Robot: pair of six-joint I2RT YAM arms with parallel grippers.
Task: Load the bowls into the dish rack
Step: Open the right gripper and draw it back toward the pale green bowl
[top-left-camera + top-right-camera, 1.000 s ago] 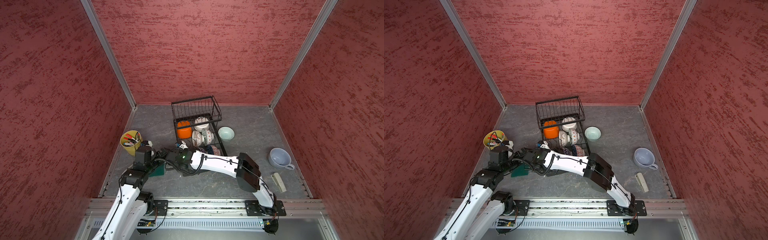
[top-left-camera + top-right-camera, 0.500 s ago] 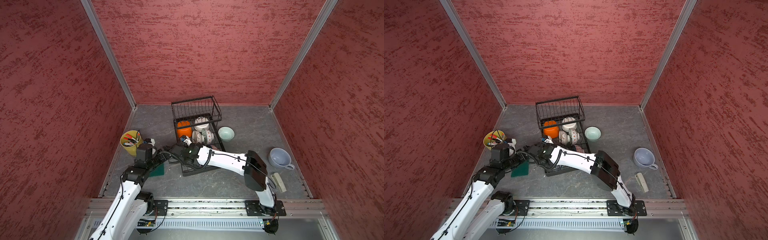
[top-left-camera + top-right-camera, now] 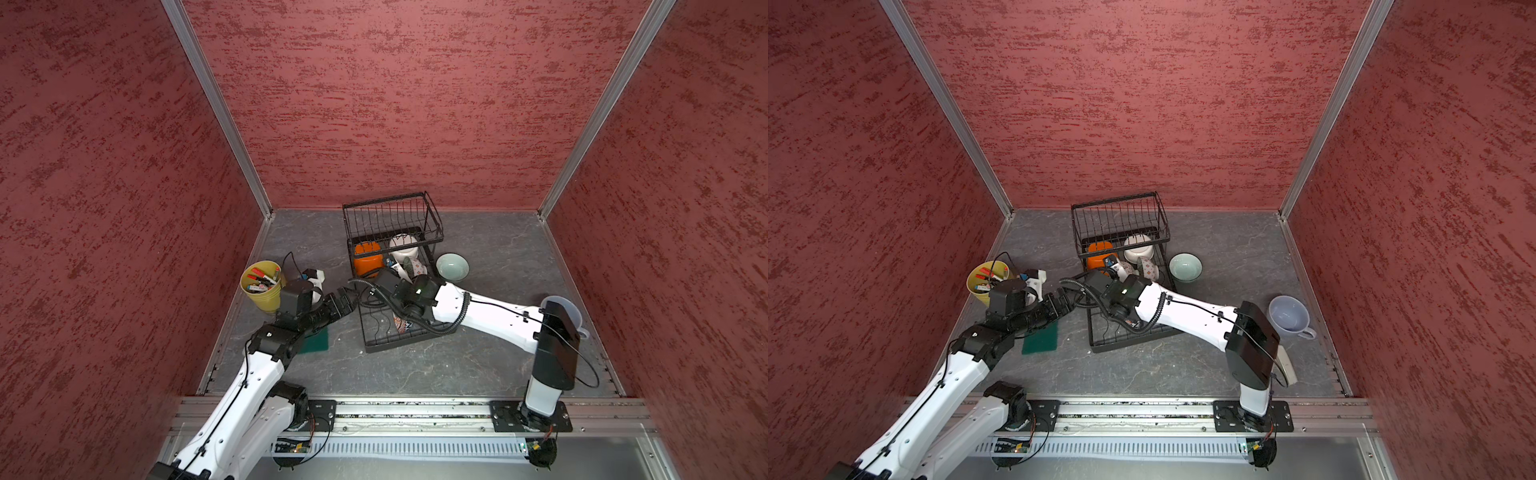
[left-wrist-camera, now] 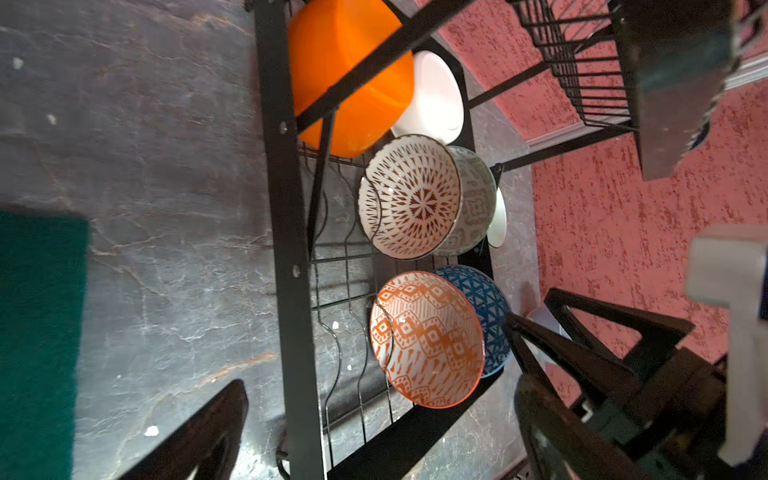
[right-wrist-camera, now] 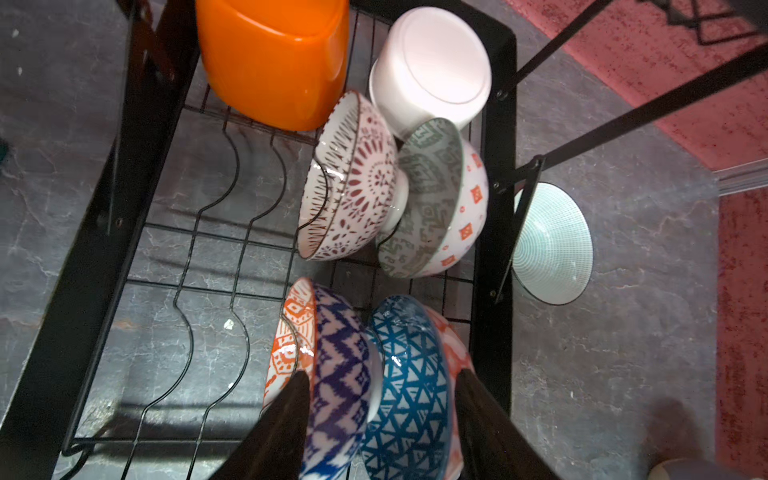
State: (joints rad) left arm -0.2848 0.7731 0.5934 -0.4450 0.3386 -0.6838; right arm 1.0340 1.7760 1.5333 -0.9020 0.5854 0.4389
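Racking bowls
Right gripper (image 5: 382, 373) is empty above two blue bowls (image 5: 409, 374) in the rack (image 5: 498, 124); left gripper (image 3: 345, 300) gapes wide. Next, likely the pale bowl (image 3: 452, 267) at its 2 o'clock.

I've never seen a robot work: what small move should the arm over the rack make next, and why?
Probably spread the right fingers and move across: they are already clear above two patterned bowls standing in the rack, while a pale bowl sits on the table beside it.
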